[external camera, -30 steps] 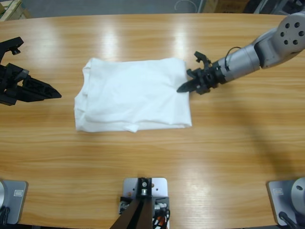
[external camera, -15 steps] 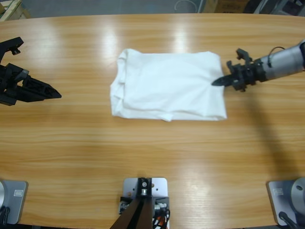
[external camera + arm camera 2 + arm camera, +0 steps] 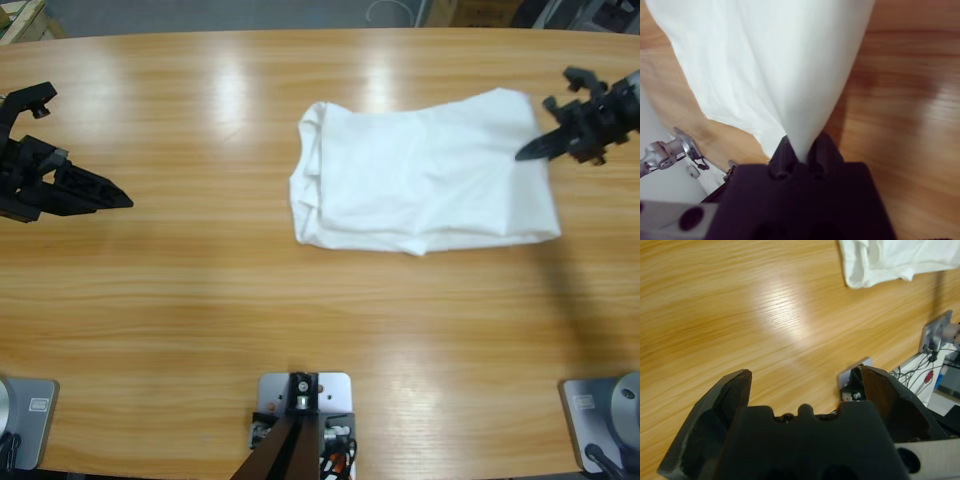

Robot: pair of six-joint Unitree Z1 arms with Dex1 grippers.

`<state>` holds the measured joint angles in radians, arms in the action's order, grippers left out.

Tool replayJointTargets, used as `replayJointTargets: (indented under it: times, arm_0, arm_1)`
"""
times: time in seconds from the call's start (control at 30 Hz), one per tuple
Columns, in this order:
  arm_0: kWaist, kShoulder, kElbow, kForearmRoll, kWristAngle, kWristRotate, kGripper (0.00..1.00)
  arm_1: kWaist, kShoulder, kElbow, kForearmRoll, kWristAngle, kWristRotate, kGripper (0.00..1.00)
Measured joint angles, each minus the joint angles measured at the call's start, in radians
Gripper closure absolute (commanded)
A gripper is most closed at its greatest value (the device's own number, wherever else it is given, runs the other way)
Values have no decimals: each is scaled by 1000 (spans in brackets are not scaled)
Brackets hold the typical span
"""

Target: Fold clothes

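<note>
Folded white T-shirt (image 3: 425, 180) at upper right of the table (image 3: 200, 300) — clamped by right gripper (image 3: 535, 150) at its right edge — left gripper (image 3: 115, 198) at far left, jaws apart, holding nothing.

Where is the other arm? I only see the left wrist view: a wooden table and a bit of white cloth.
Observer: In the high view, the right end effector is at the right edge, at the middle of one side of the plain white cotton T-shirt.
Operator: Is it holding the shirt?
Observer: Yes. The right wrist view shows its jaws shut on a pinched fold.
Operator: Where is mine?
Observer: The left end effector is over the left end of the long wooden table, well apart from the shirt.
</note>
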<state>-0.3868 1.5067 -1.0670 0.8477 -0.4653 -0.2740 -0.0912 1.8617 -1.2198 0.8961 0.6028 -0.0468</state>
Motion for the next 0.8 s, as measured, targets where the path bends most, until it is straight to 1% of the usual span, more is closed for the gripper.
replayJointTargets:
  times: [0.2, 0.33, 0.43, 0.6, 0.8]
  arm_0:
    - [0, 12, 0, 0, 0, 0, 133]
    - [0, 22, 0, 0, 0, 0, 133]
    - [0, 25, 0, 0, 0, 1, 133]
    - [0, 25, 0, 0, 0, 4, 133]
    - [0, 25, 0, 0, -1, 7, 133]
  arm_1:
    - [3, -35, -144, 152, -31, 0, 1000]
    - [32, -42, -243, 231, -40, 8, 1000]
    - [89, -42, -290, 252, -46, 36, 1000]
    - [218, -33, -366, 264, -61, 101, 1000]
    - [359, 36, -498, 286, -74, 171, 1000]
